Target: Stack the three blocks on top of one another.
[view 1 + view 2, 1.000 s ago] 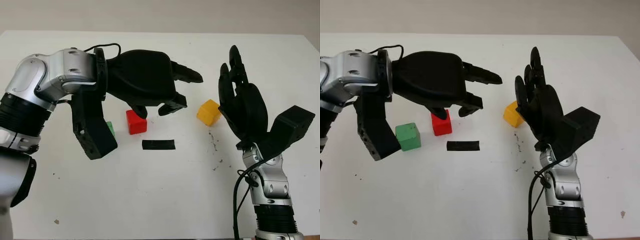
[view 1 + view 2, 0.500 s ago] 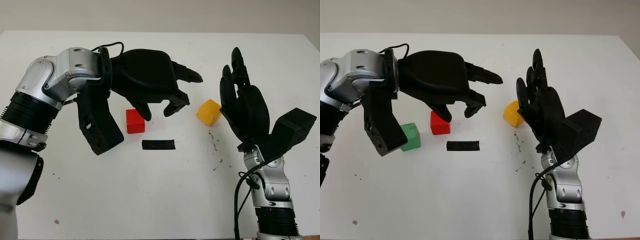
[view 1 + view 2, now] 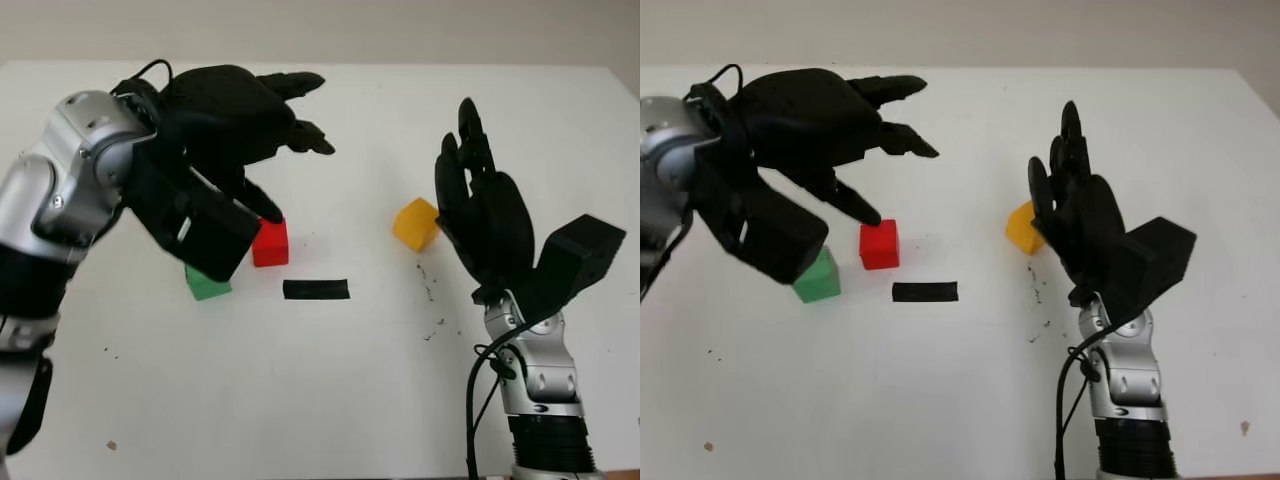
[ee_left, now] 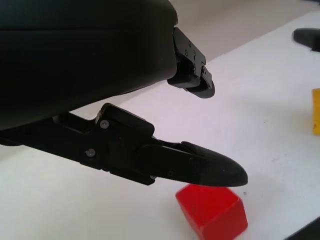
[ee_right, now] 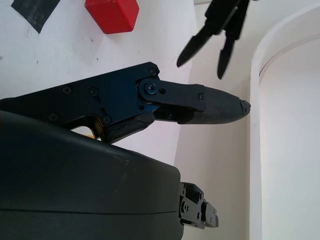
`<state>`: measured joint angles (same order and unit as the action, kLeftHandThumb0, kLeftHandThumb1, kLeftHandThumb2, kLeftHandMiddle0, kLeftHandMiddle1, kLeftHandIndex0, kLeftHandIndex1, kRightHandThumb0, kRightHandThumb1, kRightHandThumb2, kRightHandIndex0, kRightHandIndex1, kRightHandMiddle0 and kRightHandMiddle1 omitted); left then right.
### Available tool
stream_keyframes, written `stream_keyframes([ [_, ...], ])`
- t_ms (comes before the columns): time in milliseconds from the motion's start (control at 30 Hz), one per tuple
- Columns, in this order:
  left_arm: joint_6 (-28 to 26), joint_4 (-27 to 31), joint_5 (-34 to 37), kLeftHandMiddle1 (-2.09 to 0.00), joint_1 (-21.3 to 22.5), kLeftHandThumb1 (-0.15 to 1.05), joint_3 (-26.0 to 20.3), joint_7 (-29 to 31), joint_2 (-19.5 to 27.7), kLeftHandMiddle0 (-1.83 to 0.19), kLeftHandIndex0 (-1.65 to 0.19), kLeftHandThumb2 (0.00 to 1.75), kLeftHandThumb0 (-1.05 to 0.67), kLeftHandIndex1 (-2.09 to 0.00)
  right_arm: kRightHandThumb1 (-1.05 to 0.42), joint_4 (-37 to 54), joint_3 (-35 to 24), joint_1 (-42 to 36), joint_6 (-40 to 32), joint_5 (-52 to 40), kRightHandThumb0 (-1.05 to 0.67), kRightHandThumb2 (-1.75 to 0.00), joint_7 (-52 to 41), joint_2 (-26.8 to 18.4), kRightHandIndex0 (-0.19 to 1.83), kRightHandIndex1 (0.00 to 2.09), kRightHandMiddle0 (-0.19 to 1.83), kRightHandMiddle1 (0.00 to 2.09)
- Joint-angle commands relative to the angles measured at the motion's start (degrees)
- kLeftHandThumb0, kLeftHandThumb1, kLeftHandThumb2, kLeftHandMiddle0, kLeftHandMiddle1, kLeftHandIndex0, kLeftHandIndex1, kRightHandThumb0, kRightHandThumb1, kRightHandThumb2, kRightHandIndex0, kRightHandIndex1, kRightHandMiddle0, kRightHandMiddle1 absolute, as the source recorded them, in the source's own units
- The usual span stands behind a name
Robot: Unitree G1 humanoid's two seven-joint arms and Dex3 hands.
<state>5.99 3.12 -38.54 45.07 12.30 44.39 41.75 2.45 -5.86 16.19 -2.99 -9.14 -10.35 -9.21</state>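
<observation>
The red block (image 3: 270, 243) sits on the white table left of centre, also seen in the left wrist view (image 4: 212, 211). Beside it to the left is the green block (image 3: 207, 284), partly hidden behind my left wrist's black mount. The yellow block (image 3: 415, 224) lies to the right, tilted a little. My left hand (image 3: 298, 140) hovers open above and behind the red block, its thumb tip just over the block's far left corner, holding nothing. My right hand (image 3: 462, 152) stands upright and open just right of the yellow block.
A strip of black tape (image 3: 316, 289) lies flat on the table in front of the red block. Small dark specks mark the table (image 3: 330, 400) near the right arm. The table's far edge (image 3: 400, 66) meets a pale wall.
My left hand has moved to the left, and the green block shows again in the left eye view. The right hand has barely moved.
</observation>
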Motion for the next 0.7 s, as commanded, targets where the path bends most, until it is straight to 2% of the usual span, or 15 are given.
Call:
stream_keyframes([
  [0,-2.96,3.17,0.33,-0.06,-1.98,1.05,-1.43,0.60,0.29,0.11,-0.33,0.22,-0.87,-0.19,-1.05,0.97,-0.35,-0.08,0.41,-0.12,-0.76,-0.55,-0.26,-0.50,-0.19,0.00,-0.19,0.00],
  [100,-10.12,5.80,-0.95,-0.05,-4.30,1.05,-1.00,3.09,-0.17,0.12,-0.38,0.21,-0.88,-0.23,-1.05,0.65,-0.33,0.32,0.18,-0.24,-0.77,-0.54,-0.16,-0.25,-0.19,0.00,-0.19,0.00],
  [167,-12.33,6.55,-1.92,-0.05,-5.18,1.05,-0.17,3.94,-0.04,0.15,-0.28,0.23,-0.93,-0.17,-1.05,0.66,-0.23,0.45,0.04,-0.28,-0.78,-0.54,-0.02,-0.03,-0.19,0.00,-0.19,0.00],
  [267,-12.37,6.72,-2.15,-0.05,-5.95,1.05,0.76,4.50,0.46,0.15,-0.20,0.31,-1.01,-0.11,-1.05,0.37,-0.22,0.63,0.41,-0.43,-0.78,-0.54,-0.24,-0.04,-0.19,0.00,-0.19,0.00],
  [367,-12.53,6.94,-3.57,-0.06,-6.70,1.05,1.58,4.08,0.37,0.13,-0.20,0.35,-1.04,-0.11,-1.05,0.18,-0.36,0.83,0.56,-0.59,-0.77,-0.54,-0.34,-0.08,-0.19,0.00,-0.19,0.00],
  [467,-13.66,7.16,-6.32,-0.06,-7.34,1.05,2.41,2.51,-0.47,0.12,-0.22,0.35,-1.05,-0.12,-1.05,0.24,-0.42,0.87,0.50,-1.03,-0.76,-0.53,-0.50,0.02,-0.19,0.00,-0.19,0.00],
  [667,-15.38,7.13,-10.05,-0.06,-8.70,1.05,3.42,-1.70,-2.96,0.11,-0.12,0.29,-1.05,-0.07,-1.05,0.94,-0.24,0.79,-0.36,-1.28,-0.76,-0.53,-0.25,-0.08,-0.19,0.00,-0.19,0.00],
])
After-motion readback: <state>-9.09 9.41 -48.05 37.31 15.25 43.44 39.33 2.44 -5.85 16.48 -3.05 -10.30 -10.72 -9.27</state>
